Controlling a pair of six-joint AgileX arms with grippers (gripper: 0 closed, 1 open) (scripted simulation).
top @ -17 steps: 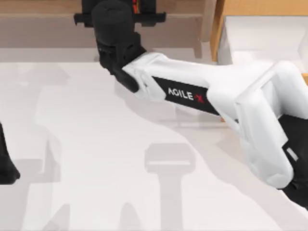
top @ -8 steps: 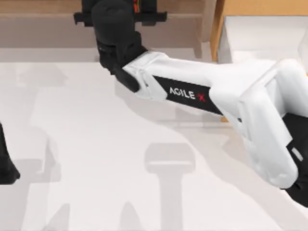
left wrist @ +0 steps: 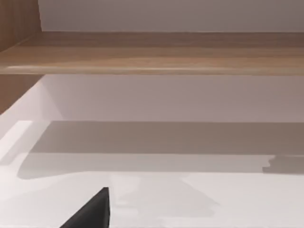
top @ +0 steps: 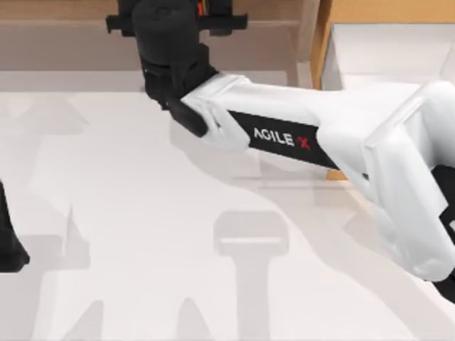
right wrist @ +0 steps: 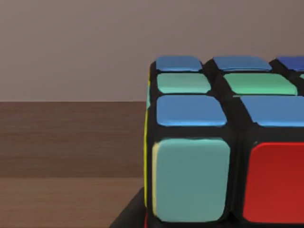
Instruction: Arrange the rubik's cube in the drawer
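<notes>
Rubik's cube (right wrist: 223, 142) close before right end effector (top: 170, 18) at shelf (top: 64, 18), top left of top view; grip state: cannot tell. Drawer (top: 384, 50) open, upper right, cube not yet inside (transfer remains). Left arm parked at left edge.

Rubik's cube (right wrist: 223, 142) of black-edged blue, green and red squares; orange-brown drawer (top: 370, 28) with white inner walls.

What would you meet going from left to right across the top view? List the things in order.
Left arm's black gripper at the left edge → right gripper at the shelf → right arm's white forearm → drawer.
</notes>
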